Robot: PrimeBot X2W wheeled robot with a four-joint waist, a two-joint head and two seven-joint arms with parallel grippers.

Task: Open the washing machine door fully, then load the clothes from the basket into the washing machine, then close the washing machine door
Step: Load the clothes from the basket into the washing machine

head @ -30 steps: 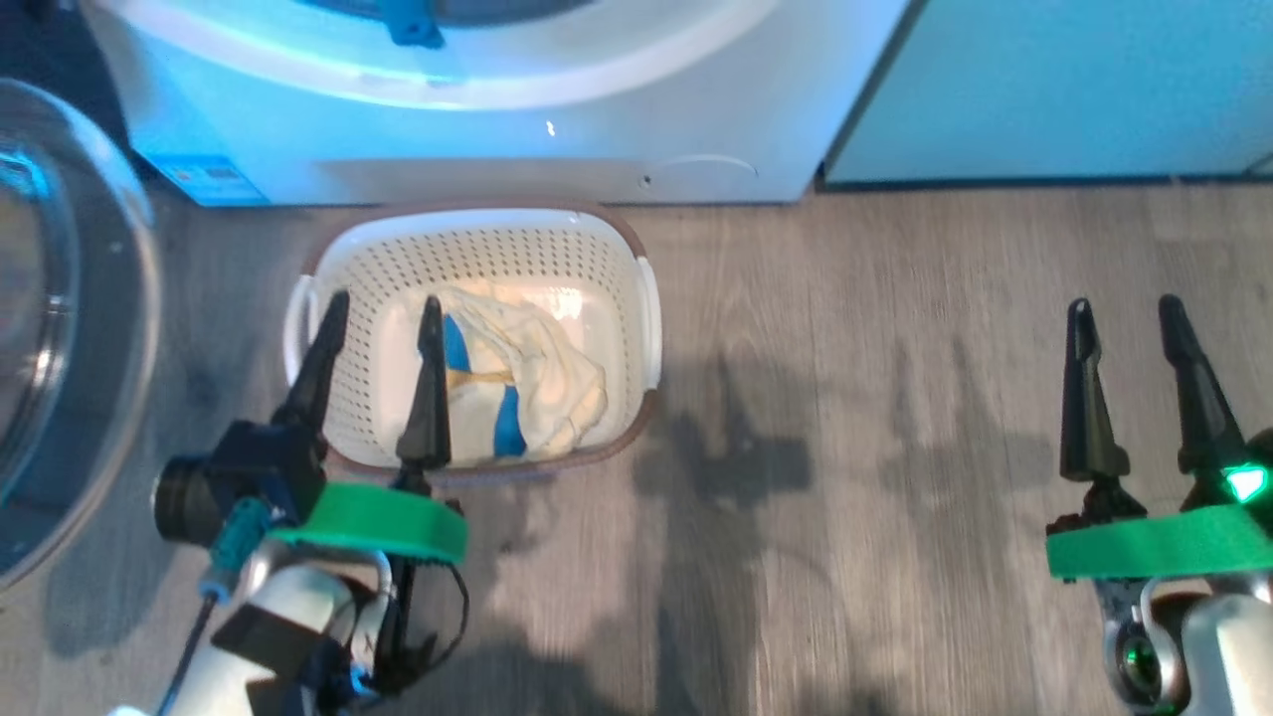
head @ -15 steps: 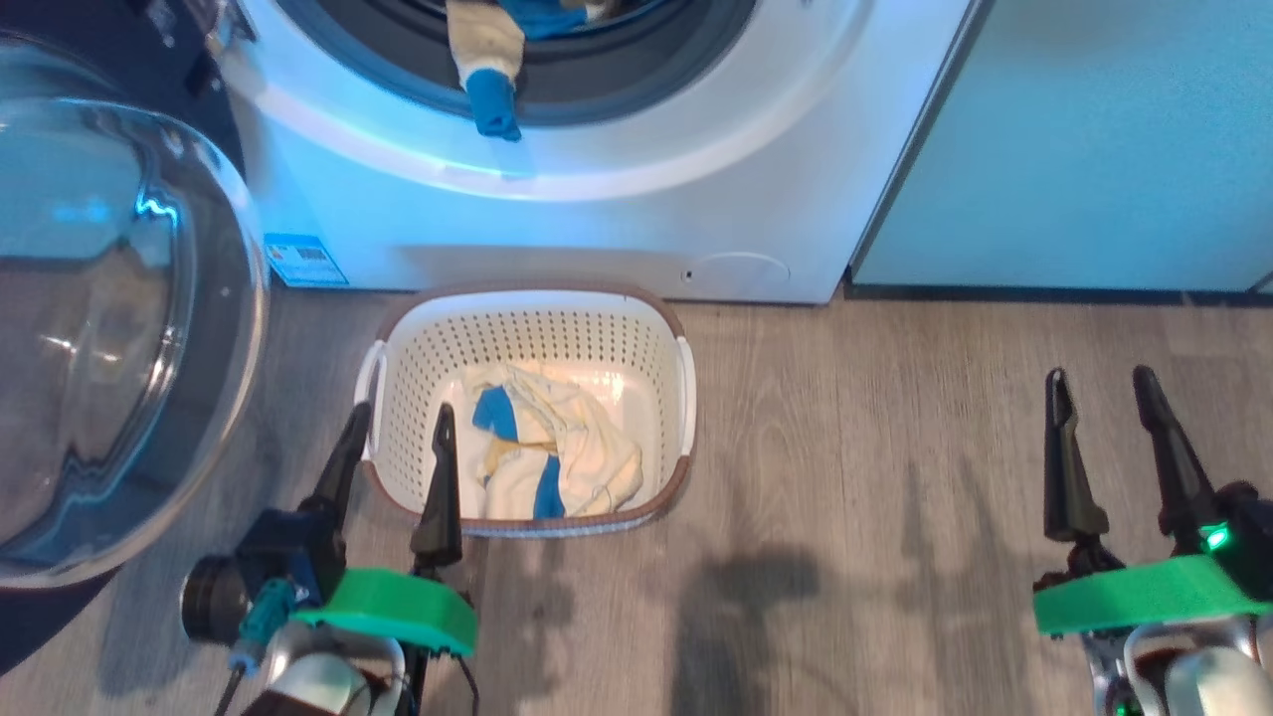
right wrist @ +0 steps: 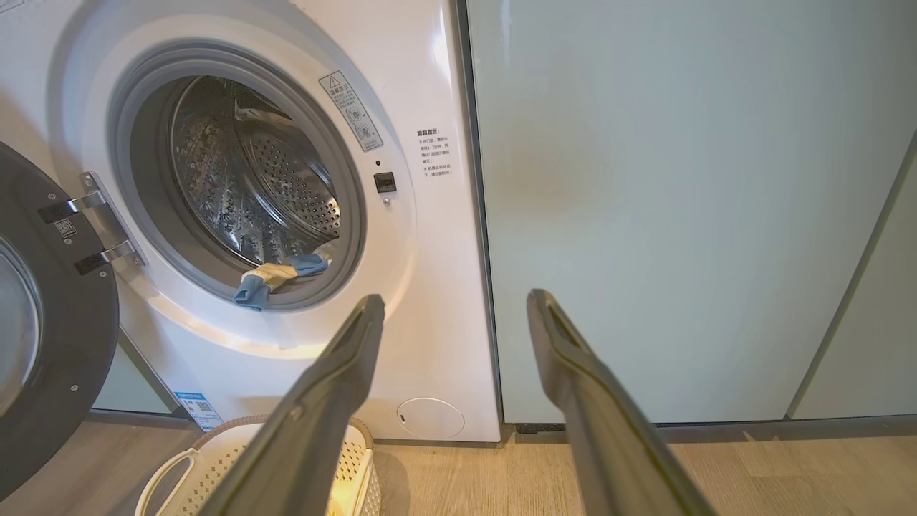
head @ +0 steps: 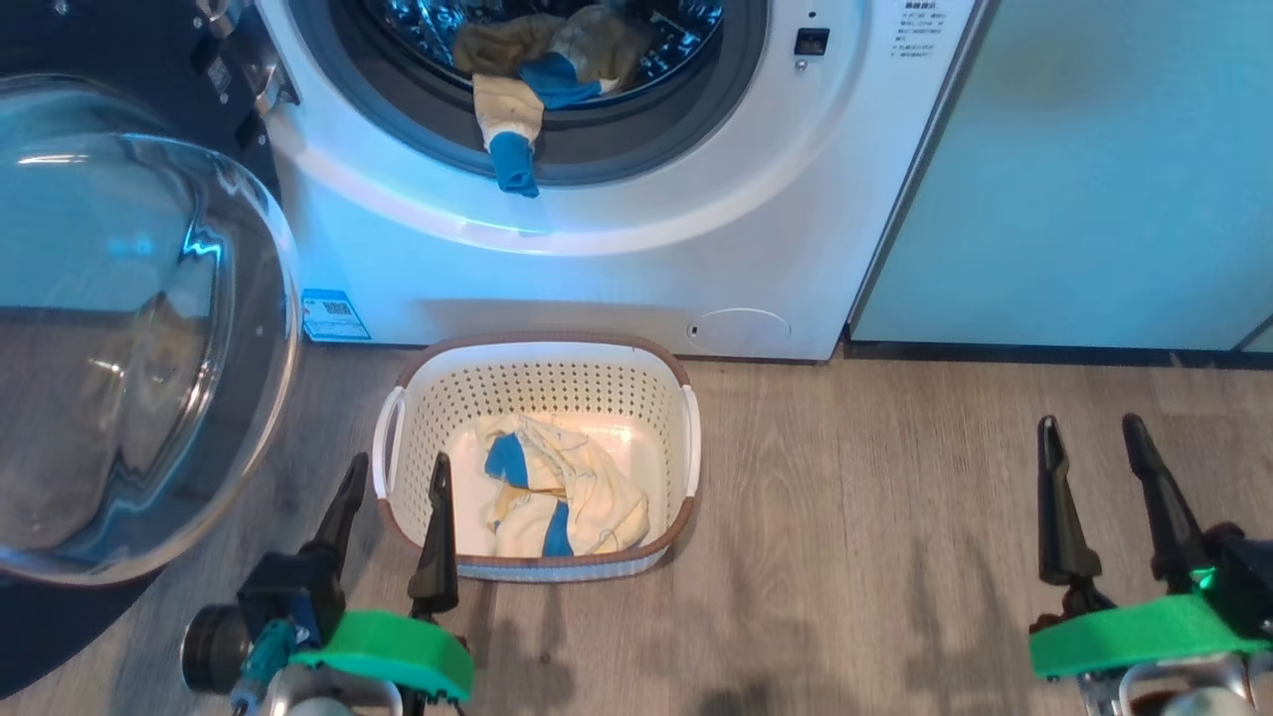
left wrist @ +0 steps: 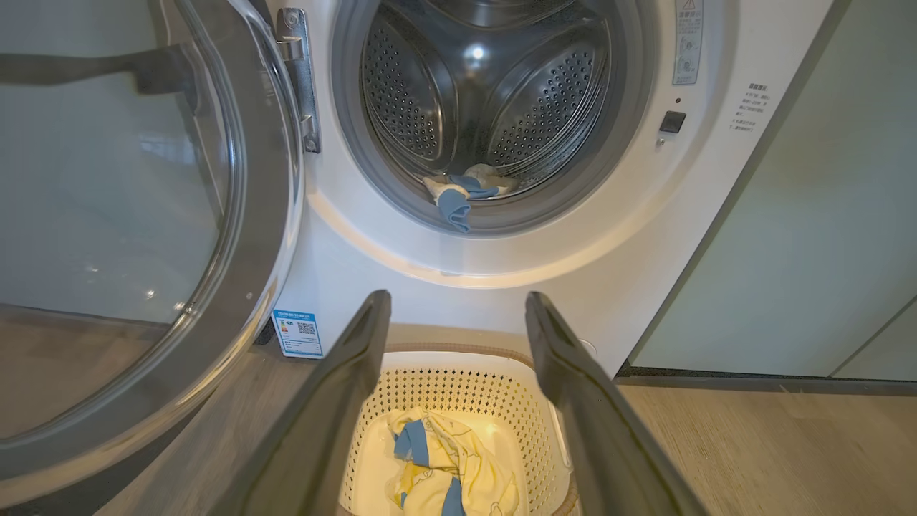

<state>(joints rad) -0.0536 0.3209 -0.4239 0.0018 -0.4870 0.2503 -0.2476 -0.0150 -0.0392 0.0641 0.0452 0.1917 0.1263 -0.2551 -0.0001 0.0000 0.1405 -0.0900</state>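
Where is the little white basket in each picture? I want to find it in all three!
Head view: the basket sits low in the middle, on the floor in front of the washing machine.
Left wrist view: bottom middle, with the clothes inside.
Right wrist view: bottom left corner, cut off by the edge.
Shared landmark: the blue sticker low on the machine's front, near the basket.

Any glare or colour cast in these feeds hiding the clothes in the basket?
Head view: blue cast on the washing machine, reflections in the washing machine door, clothes clear. Left wrist view: warmer, edges bent, clothes sharp. Right wrist view: basket cropped at bottom.
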